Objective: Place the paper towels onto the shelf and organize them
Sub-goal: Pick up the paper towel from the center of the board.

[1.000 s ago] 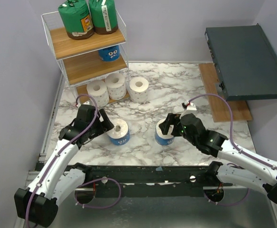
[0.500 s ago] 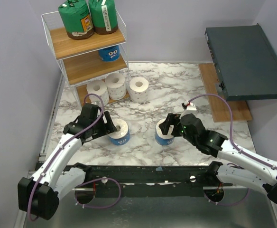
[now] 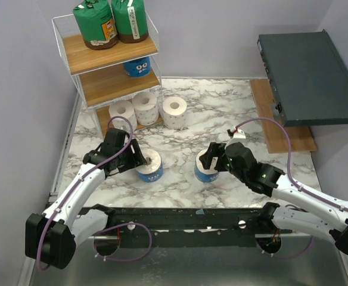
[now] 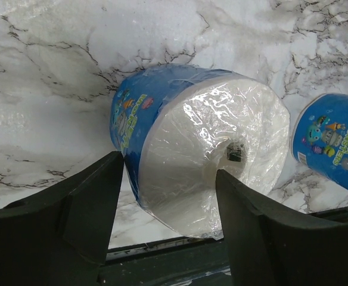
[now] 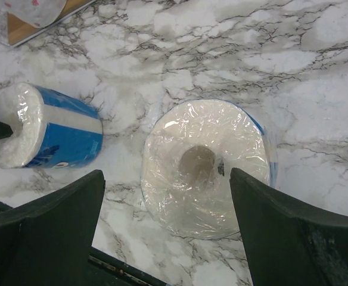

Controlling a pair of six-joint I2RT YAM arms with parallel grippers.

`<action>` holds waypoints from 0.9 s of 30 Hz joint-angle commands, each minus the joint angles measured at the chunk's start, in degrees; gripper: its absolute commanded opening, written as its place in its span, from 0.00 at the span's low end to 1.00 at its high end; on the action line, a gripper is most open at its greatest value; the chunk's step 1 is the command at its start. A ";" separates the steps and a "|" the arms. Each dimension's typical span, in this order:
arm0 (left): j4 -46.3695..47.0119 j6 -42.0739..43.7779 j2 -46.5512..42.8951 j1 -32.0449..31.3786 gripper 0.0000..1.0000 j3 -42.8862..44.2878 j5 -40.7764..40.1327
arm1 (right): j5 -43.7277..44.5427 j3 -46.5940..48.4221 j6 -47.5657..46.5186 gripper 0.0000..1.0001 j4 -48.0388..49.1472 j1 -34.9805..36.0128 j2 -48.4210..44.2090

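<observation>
Top external view: the shelf (image 3: 108, 83) stands in the far left corner of the bench (image 3: 233, 107). Two green-wrapped rolls (image 3: 95, 24) stand side by side on its top board. A blue-printed shelf roll (image 3: 138, 67) sits at the back of the middle board, and two white rolls (image 3: 132, 110) stand on the bottom board. A third white roll (image 3: 174, 111) stands on the bench just beside the shelf's right side.

Two more blue-wrapped rolls stand upright toward the near edge, around the middle of the bench and apart from each other: the left roll (image 3: 150, 168) and the right roll (image 3: 204, 171).

The left claw (image 3: 139, 159) comes at the left roll (image 4: 198, 149) from the left-edge side. It is closing on the roll, jaws still partly open. In the left wrist view one of its fingers (image 4: 84, 208) lies against the blue wrapper. The other crosses the white end face next to the core hole. I cannot tell whether either presses in. The right roll (image 4: 332, 149) shows at that picture's right edge.

The right claw (image 3: 211, 159) hangs over the right roll (image 5: 207, 167). It is released, jaws wide, with the core hole about centred between them and no contact visible. The left roll (image 5: 49, 134) shows off to one side of that view.

A dark grey box (image 3: 308, 71) sits at the far right corner, over a wooden plank (image 3: 281, 128) along the right edge.
</observation>
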 commanded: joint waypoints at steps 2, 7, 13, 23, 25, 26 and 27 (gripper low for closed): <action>1.83 -0.81 1.17 0.05 0.63 -0.02 0.49 | 2.11 -0.14 -0.98 0.89 1.70 0.17 0.58; 1.90 -1.15 1.22 -0.39 0.57 -0.27 -0.47 | 2.24 -0.05 -1.25 0.89 1.83 0.15 0.92; 1.98 -1.51 1.35 -1.35 0.47 -0.34 -1.04 | 2.16 -0.05 -1.25 0.89 1.97 0.15 1.25; 0.34 -2.96 -2.12 -1.80 0.30 1.52 -1.83 | 2.12 -0.17 -1.23 0.89 1.83 0.15 0.59; -0.51 -3.46 -3.10 -1.80 0.27 2.21 -2.20 | 1.99 -0.08 -1.16 0.89 1.80 0.15 0.50; -0.88 -3.76 -3.66 -1.80 0.27 2.57 -2.32 | 1.97 -0.06 -1.17 0.89 1.77 0.19 0.50; -1.29 -4.14 -4.12 -1.80 0.26 2.92 -2.44 | 1.98 -0.05 -1.20 0.89 1.70 0.16 0.38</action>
